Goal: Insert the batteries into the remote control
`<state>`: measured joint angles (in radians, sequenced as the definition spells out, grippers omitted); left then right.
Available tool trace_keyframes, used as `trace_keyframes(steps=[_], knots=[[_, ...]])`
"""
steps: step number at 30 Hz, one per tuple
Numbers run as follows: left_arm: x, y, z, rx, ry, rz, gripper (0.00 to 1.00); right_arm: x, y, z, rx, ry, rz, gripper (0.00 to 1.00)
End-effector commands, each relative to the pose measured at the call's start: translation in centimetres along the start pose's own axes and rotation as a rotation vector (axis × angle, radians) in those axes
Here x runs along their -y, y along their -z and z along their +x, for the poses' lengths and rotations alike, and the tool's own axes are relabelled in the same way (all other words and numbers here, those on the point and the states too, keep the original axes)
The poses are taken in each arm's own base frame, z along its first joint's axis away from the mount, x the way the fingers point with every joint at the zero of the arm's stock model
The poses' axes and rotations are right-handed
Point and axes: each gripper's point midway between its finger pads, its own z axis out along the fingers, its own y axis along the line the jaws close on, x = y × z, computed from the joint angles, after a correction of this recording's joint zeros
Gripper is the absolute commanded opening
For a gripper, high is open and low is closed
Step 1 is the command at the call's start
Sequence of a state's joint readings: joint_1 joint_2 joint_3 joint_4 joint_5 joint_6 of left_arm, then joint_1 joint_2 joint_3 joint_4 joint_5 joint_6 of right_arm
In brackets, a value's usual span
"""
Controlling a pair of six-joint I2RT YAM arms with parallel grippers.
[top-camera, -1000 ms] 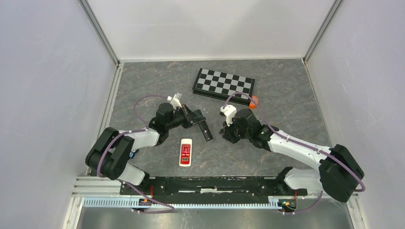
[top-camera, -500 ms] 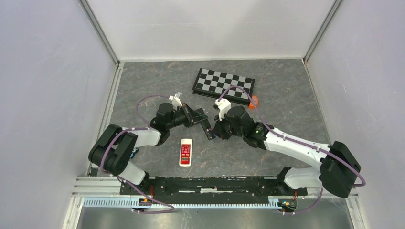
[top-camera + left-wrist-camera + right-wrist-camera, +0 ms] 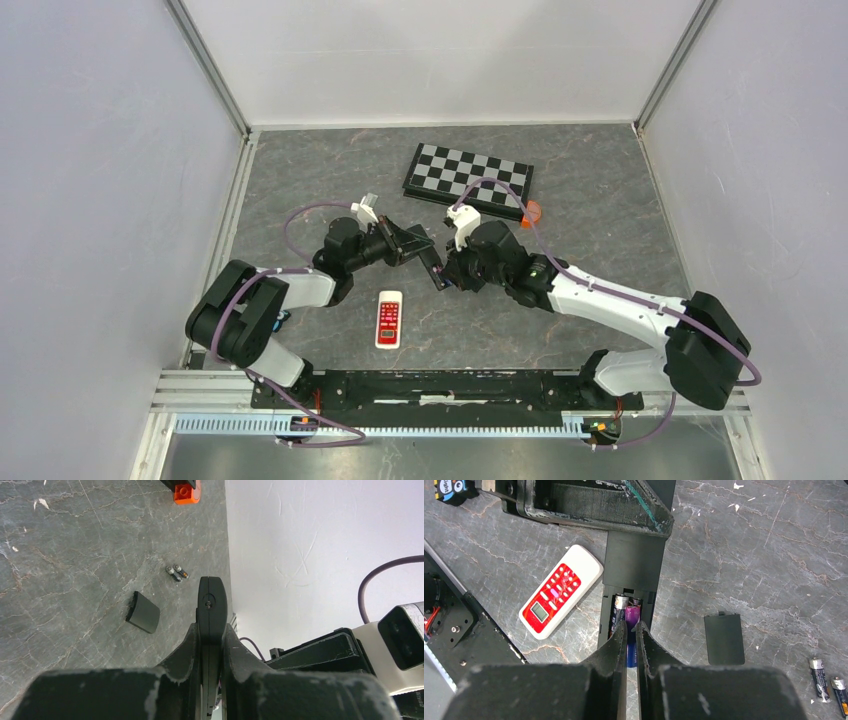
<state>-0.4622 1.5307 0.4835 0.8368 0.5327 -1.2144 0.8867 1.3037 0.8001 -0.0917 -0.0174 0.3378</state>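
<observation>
My left gripper is shut on the black remote and holds it edge-on well above the table; it also shows in the top view. In the right wrist view the remote's open battery bay faces up with one battery seated in it. My right gripper is shut on a purple battery, which lies in the bay beside the first. Two spare batteries lie on the table to the right and also show in the left wrist view.
The black battery cover lies flat right of the remote. A white and red remote lies in front. A folded chessboard and an orange block sit behind. The rail runs along the near edge.
My right gripper has moved left from open table to the black remote's end, with the battery in the bay. The left gripper has shifted the remote slightly.
</observation>
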Motion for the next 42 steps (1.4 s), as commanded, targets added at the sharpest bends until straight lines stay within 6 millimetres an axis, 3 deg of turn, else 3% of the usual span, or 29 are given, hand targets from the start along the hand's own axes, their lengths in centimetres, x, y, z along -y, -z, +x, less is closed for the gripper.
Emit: trace_keyframes(steps=[1, 18, 23, 26, 34, 42], knots=[[3.9, 0.3, -0.4, 0.004, 0.035, 0.138, 0.02, -0.3, 0.3, -1.4, 0.022, -0.026, 0.011, 0.11], [4.9, 0.9, -0.7, 0.016, 0.108, 0.168, 0.02, -0.7, 2.7, -4.5, 0.12, -0.115, 0.026, 0.46], [5.4, 1.1, -0.8, 0.021, 0.116, 0.19, 0.02, -1.4, 4.5, -7.0, 0.245, -0.208, -0.013, 0.69], [5.8, 1.3, -0.9, 0.024, 0.12, 0.2, 0.02, -1.6, 5.7, -8.5, 0.354, -0.32, -0.051, 0.77], [8.0, 2.2, -1.4, 0.053, 0.125, 0.253, 0.02, 0.5, 8.3, -7.4, 0.55, -0.731, -0.072, 0.8], [9.5, 2.8, -1.8, 0.073, 0.112, 0.289, 0.02, -0.9, 7.9, -7.8, 0.524, -0.82, -0.158, 0.77]])
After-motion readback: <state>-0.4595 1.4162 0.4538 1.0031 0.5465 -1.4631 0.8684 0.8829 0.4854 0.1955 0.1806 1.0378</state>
